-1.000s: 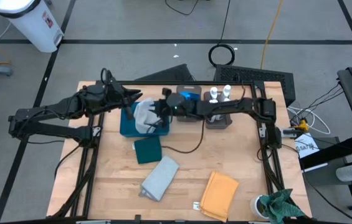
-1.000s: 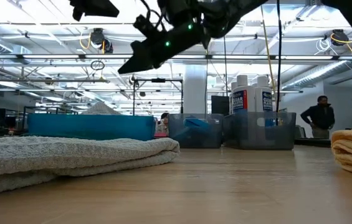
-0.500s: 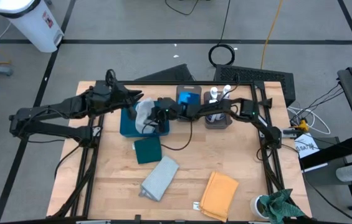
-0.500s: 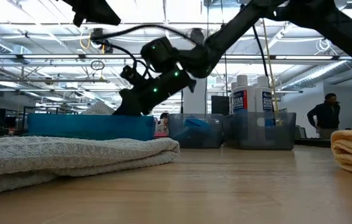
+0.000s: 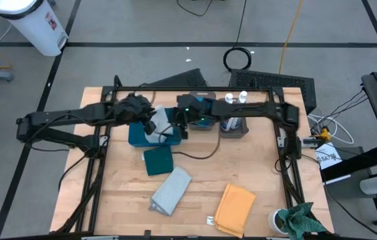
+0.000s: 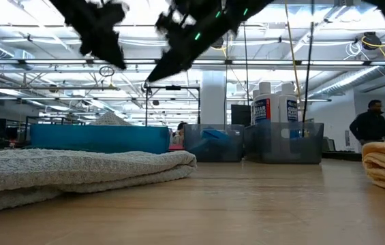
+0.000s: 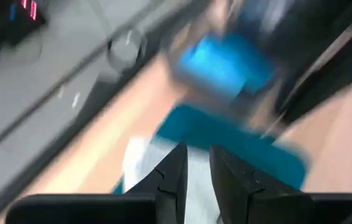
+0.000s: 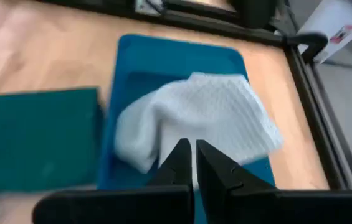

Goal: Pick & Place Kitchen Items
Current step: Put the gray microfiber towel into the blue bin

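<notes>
Two dark robot arms meet over the teal tray (image 5: 135, 135) at the upper left of a wooden table (image 5: 255, 160), seen from overhead. The right gripper (image 8: 192, 163), reaching in from the frame's right, hangs just above a crumpled white cloth (image 8: 207, 121) lying in the tray, its fingers pressed together and holding nothing. The left gripper (image 7: 195, 171), coming from the frame's left, hovers over the same tray with only a narrow gap between its fingers; whether anything is pinched there cannot be told from its blurred wrist picture. In the overhead view a dark teal cloth (image 5: 158, 160) lies flat just below the tray, a pale grey cloth (image 5: 171, 190) sits lower centre, and a mustard yellow cloth (image 5: 234, 209) lies at lower right; a dark green rag (image 5: 298, 221) is bunched at the bottom right corner. At the top centre, a blue sponge (image 5: 203, 103) rests in the left bin (image 5: 200, 125), and two white bottles (image 5: 236, 100) stand in the right bin (image 5: 233, 131) beside it. From table height, the bottles (image 6: 274, 103) rise above the bin's rim in the centre right of the frame, their blue labels carrying print that appears to read "CLEAR", the rest too small to make out. The grey cloth fills the lower left of that view, the yellow one the right edge, and a person (image 6: 371, 126) stands in the room far right. A white bin (image 5: 33, 23) with a red-marked label, unreadable, stands on the floor at upper left.
</notes>
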Tool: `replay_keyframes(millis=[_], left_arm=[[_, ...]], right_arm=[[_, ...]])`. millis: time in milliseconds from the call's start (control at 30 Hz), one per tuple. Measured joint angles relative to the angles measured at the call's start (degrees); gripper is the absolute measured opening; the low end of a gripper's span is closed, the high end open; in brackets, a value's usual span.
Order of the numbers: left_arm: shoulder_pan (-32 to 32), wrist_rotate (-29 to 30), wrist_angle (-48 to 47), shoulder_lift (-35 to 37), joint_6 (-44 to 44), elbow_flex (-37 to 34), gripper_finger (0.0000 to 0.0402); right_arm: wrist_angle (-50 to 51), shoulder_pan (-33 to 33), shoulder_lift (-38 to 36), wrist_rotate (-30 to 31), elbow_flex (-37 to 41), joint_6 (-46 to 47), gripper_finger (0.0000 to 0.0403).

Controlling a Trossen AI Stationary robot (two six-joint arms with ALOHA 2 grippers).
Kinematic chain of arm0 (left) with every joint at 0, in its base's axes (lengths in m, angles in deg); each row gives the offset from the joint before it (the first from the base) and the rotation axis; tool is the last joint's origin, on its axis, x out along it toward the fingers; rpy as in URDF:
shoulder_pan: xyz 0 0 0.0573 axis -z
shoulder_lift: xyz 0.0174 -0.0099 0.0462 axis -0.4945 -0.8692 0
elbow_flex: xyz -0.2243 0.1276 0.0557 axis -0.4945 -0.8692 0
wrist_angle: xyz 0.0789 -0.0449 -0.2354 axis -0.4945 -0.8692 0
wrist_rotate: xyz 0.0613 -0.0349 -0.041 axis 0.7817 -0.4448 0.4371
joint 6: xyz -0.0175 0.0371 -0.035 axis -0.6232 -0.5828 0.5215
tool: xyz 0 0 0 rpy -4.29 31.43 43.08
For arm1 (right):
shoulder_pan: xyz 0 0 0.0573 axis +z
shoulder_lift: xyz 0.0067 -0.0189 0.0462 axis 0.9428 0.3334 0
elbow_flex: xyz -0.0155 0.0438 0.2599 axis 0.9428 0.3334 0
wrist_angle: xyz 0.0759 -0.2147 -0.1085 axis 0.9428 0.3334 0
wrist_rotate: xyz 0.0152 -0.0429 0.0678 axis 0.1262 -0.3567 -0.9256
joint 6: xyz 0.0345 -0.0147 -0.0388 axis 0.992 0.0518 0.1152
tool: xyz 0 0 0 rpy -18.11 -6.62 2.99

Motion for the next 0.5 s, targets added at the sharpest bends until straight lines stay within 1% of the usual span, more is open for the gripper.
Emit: replay_keyframes(millis=[67, 133, 200, 300, 433, 500], left_arm=[[-1.1, 0.5, -4.3, -2.2, 1.9, 0.0, 0.0072], [-2.3, 0.8, -6.4, -5.1, 3.3, 0.0, 0.0072], [-3.7, -0.2, -7.9, -8.4, 3.6, 0.0, 0.0072], [-5.4, -4.4, -7.5, -13.7, 3.6, 0.0, 0.0072], [-7.3, -9.5, -7.8, -20.8, 3.6, 0.0, 0.0071], [-8.1, -12.7, -7.9, -24.1, 3.8, 0.0, 0.0071]], right_arm=[[5.2, 0.0, -4.3, 0.0, 0.0, 0.1, 0.0], [8.2, -0.1, -8.3, 0.1, 0.0, 0.5, 0.0], [11.1, -0.2, -12.2, 0.4, 0.0, 0.6, 0.0], [12.3, -0.1, -16.8, 0.3, 1.0, 1.2, 0.0], [12.0, -0.1, -23.1, 0.6, 4.5, 3.0, 0.0], [11.8, -0.1, -25.9, 3.1, 7.0, 3.8, 0.0]])
